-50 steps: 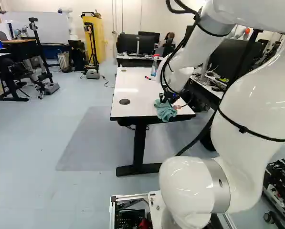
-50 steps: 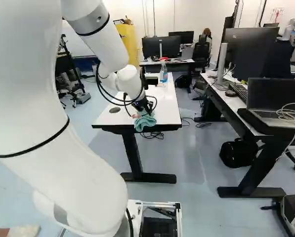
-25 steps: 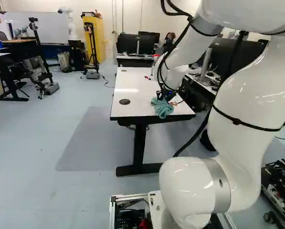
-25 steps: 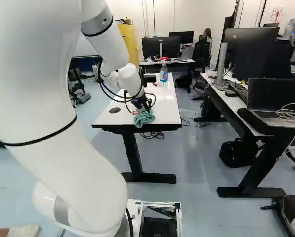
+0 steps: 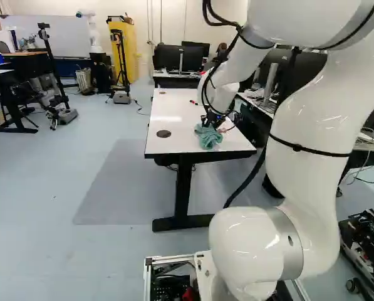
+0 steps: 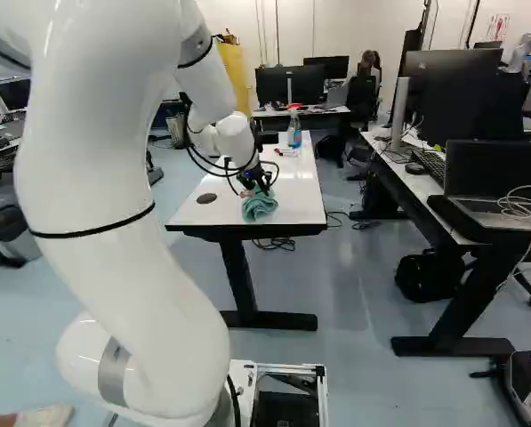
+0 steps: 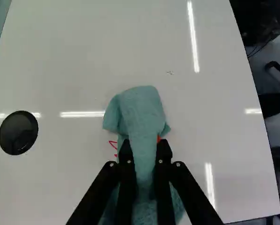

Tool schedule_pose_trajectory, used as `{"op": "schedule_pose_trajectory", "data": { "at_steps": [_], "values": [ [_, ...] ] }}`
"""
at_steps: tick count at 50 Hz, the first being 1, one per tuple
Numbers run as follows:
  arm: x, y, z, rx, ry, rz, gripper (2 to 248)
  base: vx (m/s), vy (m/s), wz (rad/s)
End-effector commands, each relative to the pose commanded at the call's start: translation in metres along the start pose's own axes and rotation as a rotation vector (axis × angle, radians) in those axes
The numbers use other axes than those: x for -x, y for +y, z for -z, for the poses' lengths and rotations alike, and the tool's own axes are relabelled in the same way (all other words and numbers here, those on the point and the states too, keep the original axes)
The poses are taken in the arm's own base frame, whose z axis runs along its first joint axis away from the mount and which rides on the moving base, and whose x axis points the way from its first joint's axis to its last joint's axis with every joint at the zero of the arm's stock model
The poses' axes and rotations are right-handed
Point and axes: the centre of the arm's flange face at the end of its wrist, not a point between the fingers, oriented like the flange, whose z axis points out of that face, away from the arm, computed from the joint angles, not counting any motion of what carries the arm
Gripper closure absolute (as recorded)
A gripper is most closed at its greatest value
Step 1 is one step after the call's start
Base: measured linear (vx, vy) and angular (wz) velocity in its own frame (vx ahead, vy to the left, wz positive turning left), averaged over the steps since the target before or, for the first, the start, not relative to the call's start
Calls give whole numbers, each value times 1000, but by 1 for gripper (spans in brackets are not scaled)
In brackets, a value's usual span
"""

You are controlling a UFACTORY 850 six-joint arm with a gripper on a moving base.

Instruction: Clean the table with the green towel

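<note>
Fingers (image 7: pixel 127 187) pinching towel (image 7: pixel 142 112) near bench's (image 7: pixel 83 61) near edge. Folded end juts ahead; red marks (image 7: pixel 112 142) peek out beside it, toward black cap (image 7: pixel 18 132). Sideways wipe that way looks right.

Gripper (image 6: pixel 260 184) clamped, pointed downward

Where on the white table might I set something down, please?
Bare: between the black disc and green towel, and beyond both toward the red marker. Crowded: where the end effector grips the towel beside red marks.
</note>
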Motion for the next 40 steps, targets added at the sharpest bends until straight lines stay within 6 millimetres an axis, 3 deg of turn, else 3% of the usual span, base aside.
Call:
{"op": "schedule_pose_trajectory", "data": {
  "at_steps": [18,40],
  "values": [
    [14,-20,9,-21,-6,34,203,0,0,0],
    [42,-1,27,0,-15,0,203,0,0,0]
  ]
}}
